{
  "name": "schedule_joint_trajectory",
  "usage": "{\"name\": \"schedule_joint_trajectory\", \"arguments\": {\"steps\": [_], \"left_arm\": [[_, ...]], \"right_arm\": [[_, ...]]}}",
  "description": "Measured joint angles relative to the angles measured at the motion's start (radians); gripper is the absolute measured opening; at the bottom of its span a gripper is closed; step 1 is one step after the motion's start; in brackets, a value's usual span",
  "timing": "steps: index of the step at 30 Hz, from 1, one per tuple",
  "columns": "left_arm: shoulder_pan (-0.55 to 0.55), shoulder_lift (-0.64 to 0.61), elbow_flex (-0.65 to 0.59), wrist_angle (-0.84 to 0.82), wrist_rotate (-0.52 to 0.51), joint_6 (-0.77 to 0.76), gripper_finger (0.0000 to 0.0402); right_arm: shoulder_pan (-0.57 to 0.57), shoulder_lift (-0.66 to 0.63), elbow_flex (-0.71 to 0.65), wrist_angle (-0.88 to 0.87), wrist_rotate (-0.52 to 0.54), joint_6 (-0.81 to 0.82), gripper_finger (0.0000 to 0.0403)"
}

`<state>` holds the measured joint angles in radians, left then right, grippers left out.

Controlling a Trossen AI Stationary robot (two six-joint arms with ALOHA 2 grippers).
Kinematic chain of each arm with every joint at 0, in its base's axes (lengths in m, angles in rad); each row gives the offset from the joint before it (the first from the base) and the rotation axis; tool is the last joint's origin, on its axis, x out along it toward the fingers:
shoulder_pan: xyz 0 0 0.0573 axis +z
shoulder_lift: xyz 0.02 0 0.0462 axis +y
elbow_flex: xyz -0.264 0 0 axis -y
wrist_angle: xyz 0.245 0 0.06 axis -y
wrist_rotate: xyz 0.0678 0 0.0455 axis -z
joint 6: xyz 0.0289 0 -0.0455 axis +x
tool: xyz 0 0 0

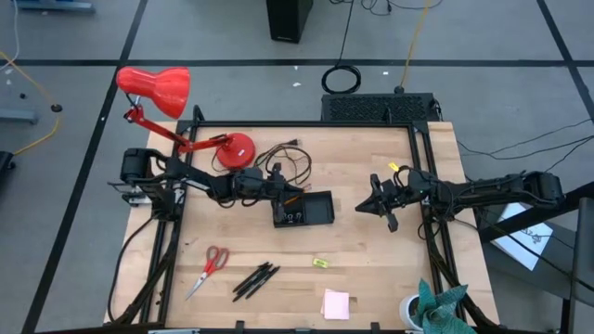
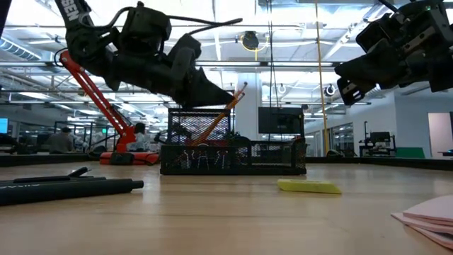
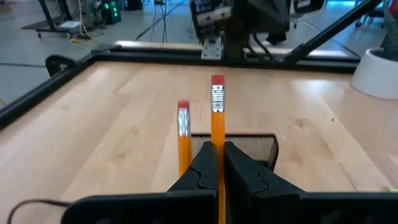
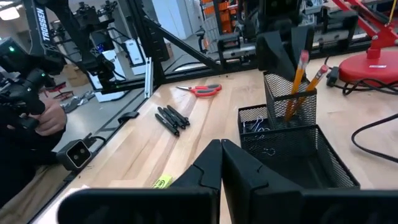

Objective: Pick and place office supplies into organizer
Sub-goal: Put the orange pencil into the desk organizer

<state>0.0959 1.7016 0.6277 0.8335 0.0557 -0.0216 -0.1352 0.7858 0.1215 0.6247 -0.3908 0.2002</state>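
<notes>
The organizer [image 1: 316, 211], a black mesh tray with a pencil cup [image 4: 289, 99], stands mid-table. My left gripper [image 3: 219, 149] hovers over the cup, shut on an orange pencil [image 3: 217, 118]. A second pencil [image 3: 183, 134] stands in the cup, leaning on its rim. Near the front edge lie red-handled scissors [image 1: 209, 269], dark pens [image 1: 255, 280], a small yellow item [image 1: 320, 263] and a pink sticky-note pad [image 1: 336, 303]. Binder clips [image 4: 256, 126] lie in the tray. My right gripper [image 1: 364, 208] hangs shut and empty to the right of the organizer. My left gripper pinches the pencil's shaft [image 3: 217, 140] between its two fingers, coming from the table's left and pointing slightly down. The eraser end [image 2: 243, 88] sticks up past the fingertips. The pencil slants, and its lower end reaches down into the pencil cup [image 2: 199, 133].
A red desk lamp [image 1: 153, 88] with its base [image 1: 234, 148] and black cord [image 1: 290, 162] sits behind the organizer at the far left. A white cup [image 1: 413, 311] stands at the near right corner. Bare wood lies between the organizer and the front items.
</notes>
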Motion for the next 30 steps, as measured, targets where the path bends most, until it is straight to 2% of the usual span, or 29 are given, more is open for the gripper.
{"name": "schedule_joint_trajectory", "arguments": {"steps": [6,13,16,26,30], "left_arm": [[0.000,0.015,0.000,-0.020,0.006,0.005,0.0022],[0.000,0.013,0.001,-0.036,0.007,0.012,0.0009],[0.000,0.013,0.001,-0.038,0.007,-0.010,0.0015],[-0.006,0.014,0.002,-0.032,0.048,-0.041,0.0106],[-0.019,0.014,0.001,-0.024,0.042,-0.001,0.0141]], "right_arm": [[0.000,0.000,0.000,0.000,0.001,-0.007,0.0004],[0.000,0.000,0.000,0.000,0.001,-0.007,0.0004],[0.000,0.000,0.000,0.000,0.001,-0.007,0.0004],[0.000,0.000,0.000,0.000,0.001,-0.005,0.0004],[0.000,0.000,0.000,0.000,0.001,-0.006,0.0004]]}}
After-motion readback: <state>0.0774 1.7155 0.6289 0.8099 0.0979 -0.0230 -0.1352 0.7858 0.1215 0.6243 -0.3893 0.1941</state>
